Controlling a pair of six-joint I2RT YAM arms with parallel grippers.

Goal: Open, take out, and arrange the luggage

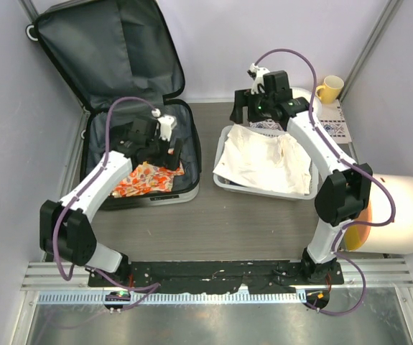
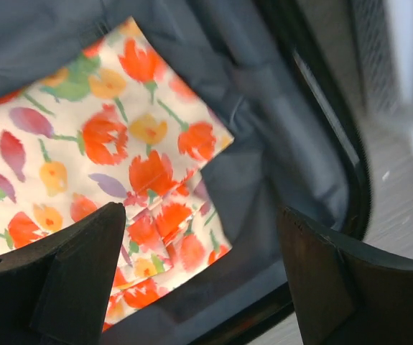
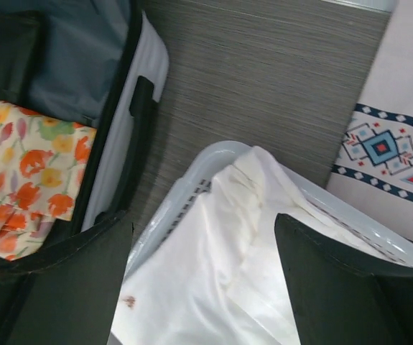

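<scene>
luggage [image 1: 105,57] sitting at the far left of the table [image 1: 249,223], lid already up against the wall, base lying flat and open. looks like the take-out step is going on: a floral cloth [image 2: 105,136] is lying in the base, a white cloth [image 3: 213,287] is lying in the basket [image 3: 213,151] just beside the luggage on its right.

left gripper [image 2: 200,223] is hovering over the far right corner of the floral cloth, jaws spread wide, gripping nothing. right gripper [image 3: 205,230] is hanging over the basket's far left rim, jaws also wide apart and empty.

next move, my guess: left one needs to be dropping onto the floral cloth, pinching a fold or edge, then lifting it clear of the luggage rim toward the basket. thin cloth lying flat on the lining, so catching the bunched pleats near the corner is probably easier.

materials: lining is dark grey, soft, wrinkling. floral cloth is thin, orange and red tulips on cream, loosely folded. white cloth is limp and creased. basket is white slatted plastic with rounded corners. table is grey with a wood grain.
</scene>
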